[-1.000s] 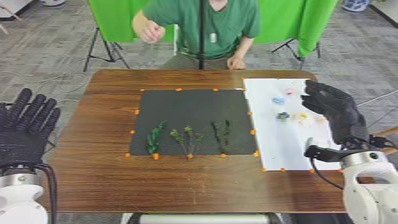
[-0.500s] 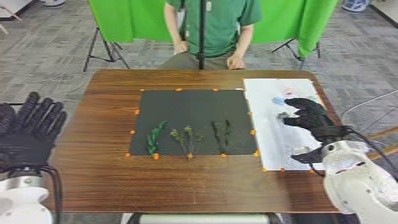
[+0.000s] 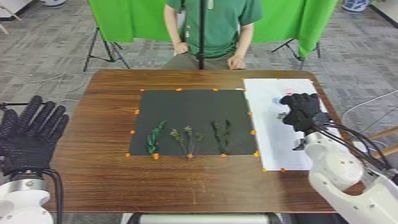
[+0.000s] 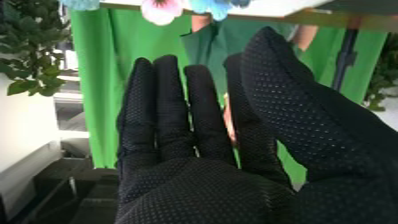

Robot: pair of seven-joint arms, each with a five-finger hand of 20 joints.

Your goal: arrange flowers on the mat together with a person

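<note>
Your right hand (image 3: 304, 106), fingers straight, is above the white sheet (image 3: 280, 142)

Your left hand (image 3: 29, 137) is open, beside the table (image 3: 107, 185). The head view gives you three green sprigs (image 3: 153, 139) on the black mat (image 3: 194, 107): leafy, tufted and thin. Your wrist view brings out petals: a pale pink flower (image 4: 162, 11) between blue flowers (image 4: 210, 6), near the sheet's edge.
</note>
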